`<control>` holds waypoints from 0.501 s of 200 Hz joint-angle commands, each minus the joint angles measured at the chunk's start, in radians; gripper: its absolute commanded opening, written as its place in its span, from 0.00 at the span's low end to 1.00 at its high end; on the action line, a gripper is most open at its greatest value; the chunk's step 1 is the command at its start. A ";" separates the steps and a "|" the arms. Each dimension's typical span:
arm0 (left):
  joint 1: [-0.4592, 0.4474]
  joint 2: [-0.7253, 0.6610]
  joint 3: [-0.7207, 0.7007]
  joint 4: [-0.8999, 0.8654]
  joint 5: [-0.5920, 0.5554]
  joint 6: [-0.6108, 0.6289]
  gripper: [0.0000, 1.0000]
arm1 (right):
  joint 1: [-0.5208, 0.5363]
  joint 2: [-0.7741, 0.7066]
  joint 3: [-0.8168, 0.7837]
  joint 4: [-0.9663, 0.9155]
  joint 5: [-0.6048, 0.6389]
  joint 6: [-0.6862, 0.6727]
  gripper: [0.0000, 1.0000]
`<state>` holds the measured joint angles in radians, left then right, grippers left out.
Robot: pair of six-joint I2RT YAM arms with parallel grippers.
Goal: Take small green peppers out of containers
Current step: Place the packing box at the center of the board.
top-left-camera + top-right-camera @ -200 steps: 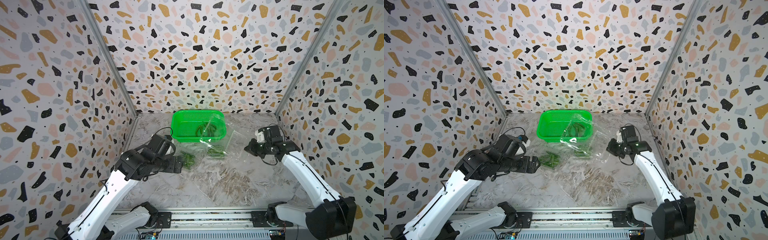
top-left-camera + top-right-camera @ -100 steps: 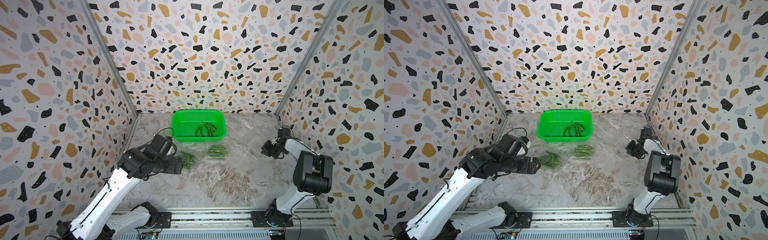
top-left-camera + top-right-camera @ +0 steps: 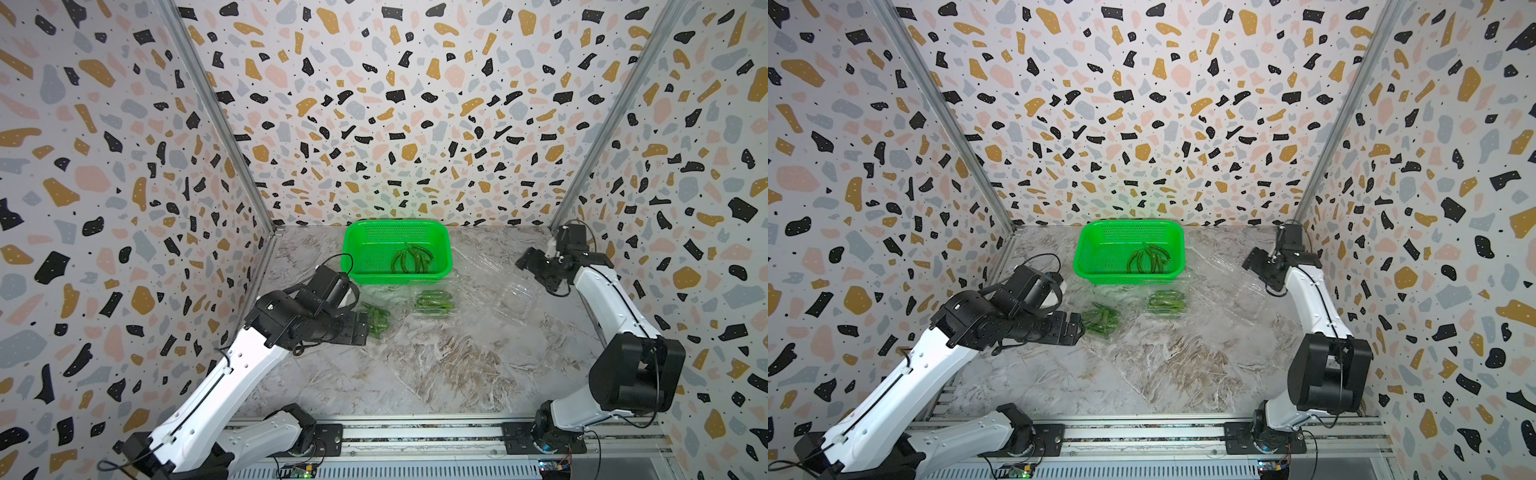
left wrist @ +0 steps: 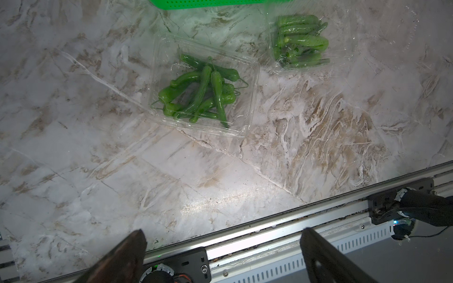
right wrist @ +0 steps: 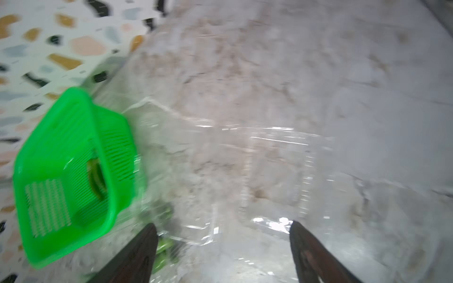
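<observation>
Several small green peppers (image 3: 411,261) lie loose in the green basket (image 3: 397,224). Two clear containers hold more peppers. One container (image 4: 166,54), with its peppers (image 4: 203,90), lies just beyond my open left gripper (image 3: 365,328) (image 4: 223,239), apart from it. The other container (image 3: 434,301) (image 4: 343,49) sits just in front of the basket. A third container (image 3: 513,301) (image 5: 277,159) lies empty and spread open on the table at the right. My right gripper (image 3: 523,261) (image 5: 223,227) hangs open above it near the right wall, holding nothing.
The basket (image 3: 1129,224) stands against the back wall. Terrazzo walls close in the marble table (image 3: 415,374) on three sides. A metal rail (image 3: 415,432) with both arm bases runs along the front edge.
My right gripper, shut on a container over the basket a second ago, has swung right and opened. The empty container now lies on the table and peppers lie in the basket. The left arm barely moved.
</observation>
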<state>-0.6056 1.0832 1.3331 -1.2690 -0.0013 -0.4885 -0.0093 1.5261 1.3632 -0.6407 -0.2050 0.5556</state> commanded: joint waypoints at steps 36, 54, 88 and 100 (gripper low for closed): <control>0.065 0.115 0.012 0.027 -0.019 0.090 0.99 | 0.549 0.099 0.061 -0.040 -0.038 0.113 0.85; 0.149 0.154 0.009 0.084 0.006 0.141 0.99 | 0.660 0.134 0.026 0.039 -0.072 0.167 0.84; 0.307 0.253 0.003 0.222 0.094 0.195 0.99 | 0.787 0.204 -0.022 0.190 -0.116 0.243 0.80; 0.337 0.303 0.015 0.275 0.131 0.191 0.99 | 0.815 0.234 -0.027 0.234 -0.134 0.261 0.79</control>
<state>-0.3206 1.3159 1.3334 -1.1282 0.0502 -0.3462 0.7689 1.7416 1.3392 -0.5228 -0.3008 0.7422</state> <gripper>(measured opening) 0.991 0.799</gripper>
